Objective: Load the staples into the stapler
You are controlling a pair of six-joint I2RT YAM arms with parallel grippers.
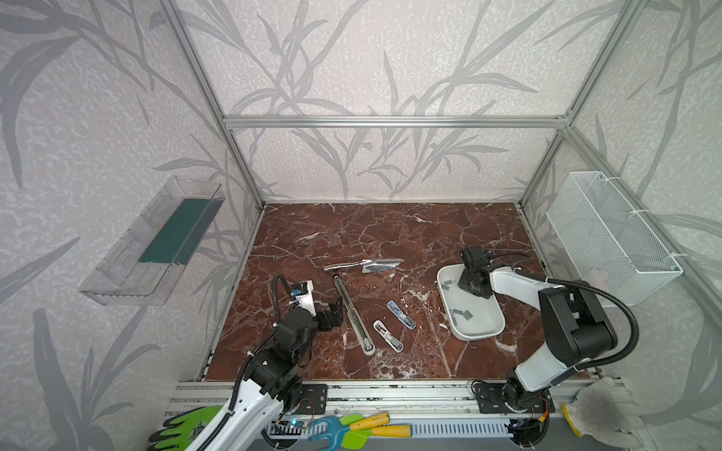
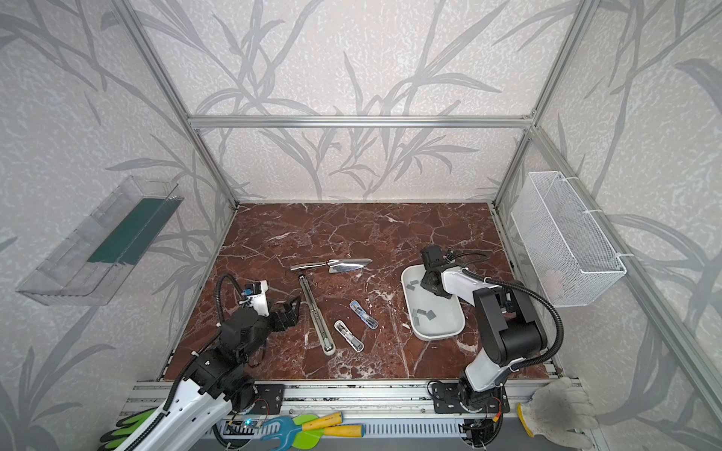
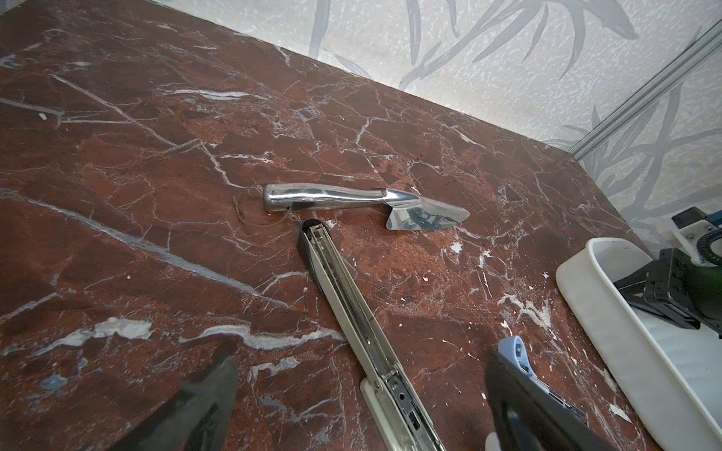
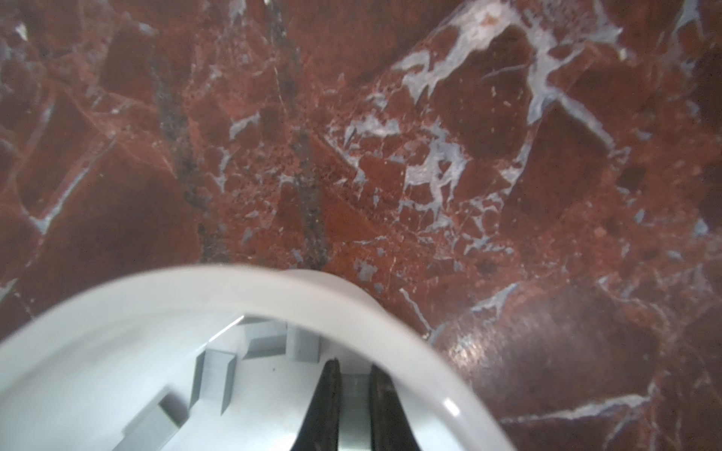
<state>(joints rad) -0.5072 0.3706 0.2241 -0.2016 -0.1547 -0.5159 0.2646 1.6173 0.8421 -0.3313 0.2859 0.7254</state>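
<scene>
Several flat grey staples [image 4: 214, 377], short rect. strips

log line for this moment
right claw: shut on staple strip in tray | left claw: open, by long stapler

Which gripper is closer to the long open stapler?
Left. The left gripper sits open just beside the long stapler; the right gripper is far off in the white tray, pinching staples.

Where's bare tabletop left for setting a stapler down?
Free: far strip between trowel and back wall; near strip between small staplers and front rail. Crowded: long stapler across to white tray, where the right gripper pinches a staple strip.
</scene>
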